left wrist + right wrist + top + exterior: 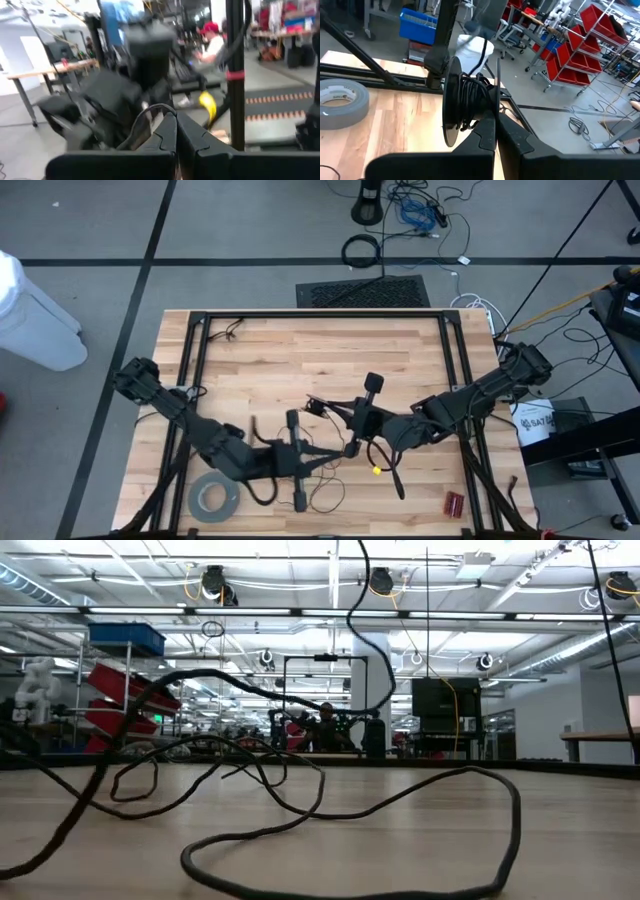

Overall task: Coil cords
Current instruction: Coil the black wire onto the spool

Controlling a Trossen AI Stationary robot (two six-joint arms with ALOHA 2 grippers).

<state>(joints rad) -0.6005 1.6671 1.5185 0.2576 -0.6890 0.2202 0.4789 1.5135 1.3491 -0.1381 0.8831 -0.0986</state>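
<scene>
On your left, the grey tape roll (214, 497) lies at the bench's (260, 360) near edge. The left hand (298, 458) is pinched closed just right of it. The thin cord (330, 490) loops between both hands. The right hand (352, 448), closed too, seems to touch the black spool (465, 102).

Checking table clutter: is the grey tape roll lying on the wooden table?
Yes, the tape roll lies flat on the table, near the left arm.
</scene>
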